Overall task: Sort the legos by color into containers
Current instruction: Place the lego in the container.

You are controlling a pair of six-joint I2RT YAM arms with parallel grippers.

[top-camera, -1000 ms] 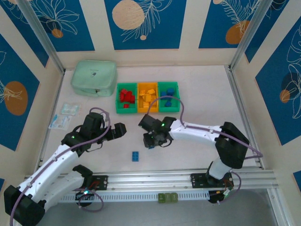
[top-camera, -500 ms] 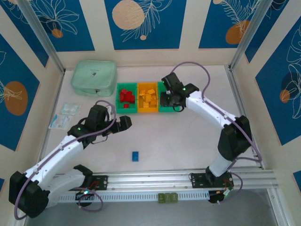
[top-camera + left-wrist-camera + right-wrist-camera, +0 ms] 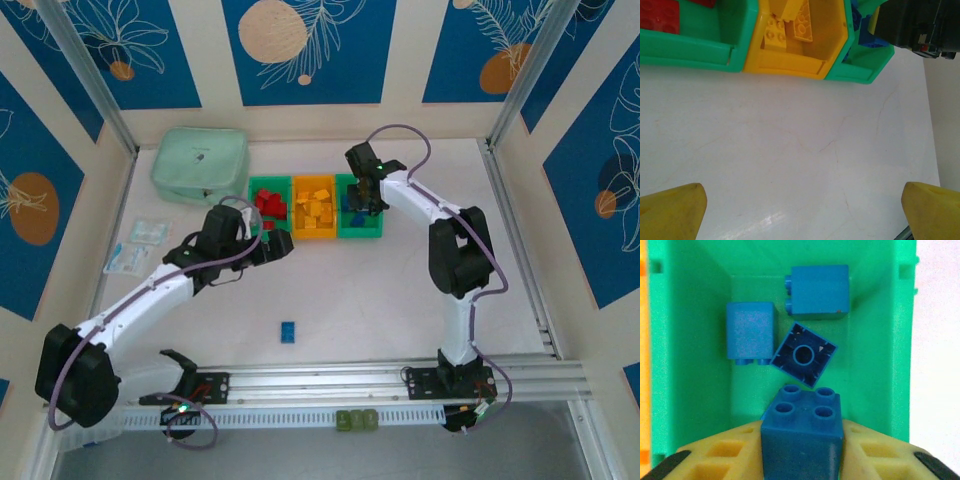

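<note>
Three bins stand in a row at the back: a left green bin point(image 3: 268, 237) with red bricks point(image 3: 267, 205), an orange-yellow bin point(image 3: 313, 237) with yellow bricks point(image 3: 314, 207), and a right green bin point(image 3: 360, 233). My right gripper point(image 3: 365, 195) hovers over the right green bin point(image 3: 690, 315), shut on a blue brick point(image 3: 802, 440). At least four blue bricks point(image 3: 804, 355) lie on that bin's floor. A single blue brick point(image 3: 288, 331) rests on the table near the front. My left gripper point(image 3: 275, 250) stands open in front of the bins, nothing between its fingertips point(image 3: 670, 210).
A mint-green pouch point(image 3: 200, 165) lies at the back left. Two small packets point(image 3: 140, 245) sit by the left wall. A metal rail point(image 3: 400, 380) runs along the table's front edge. The right arm's black gripper body point(image 3: 920, 25) is above the right bin.
My right arm has swung from the middle of the table back to the right green bin, carrying a blue brick. My left gripper has moved closer to the bins.
</note>
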